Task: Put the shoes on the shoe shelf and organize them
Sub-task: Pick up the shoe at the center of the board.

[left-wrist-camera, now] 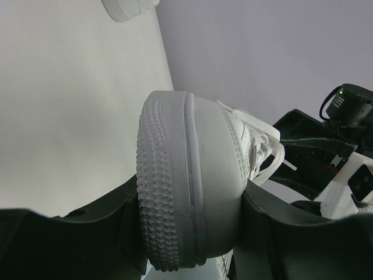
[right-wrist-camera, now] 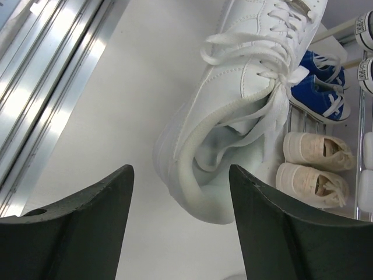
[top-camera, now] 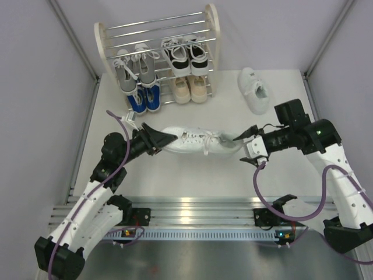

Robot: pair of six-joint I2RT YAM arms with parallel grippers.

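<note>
Left gripper (top-camera: 166, 140) is clenched on the toe of the white shoe (top-camera: 198, 142). The wrist view shows the toe cap wedged between both fingers, sole turned to one side. The shoe sits in front of the shelf (top-camera: 213, 35), out over the middle of the bench (top-camera: 233, 175). Its long axis runs side to side, parallel with the shelf's rods, with the toe towards the left arm and the heel towards the right. It's held up well clear of the bench.

Right gripper (top-camera: 240, 137) is at the heel end, jaws spread wide and gripping nothing. From its own camera the heel collar sits just ahead, between the open fingers but clear of both. So the left arm alone has the shoe.

On the shelf, the grey pair (top-camera: 137, 69) and black-and-white pair (top-camera: 185, 53) are on the middle tier. The blue pair (top-camera: 144, 99) and beige pair (top-camera: 191, 88) are below them. The top rods are bare. The loose shoe (top-camera: 254, 88), the white one's mate, lies just right of the shelf, nearer the right arm.

What matters now is that the shelf lies straight beyond the held shoe. The shoe is broadside to it, though, so by my reckoning it needs turning toe-in or heel-in before it goes up on the rods.
</note>
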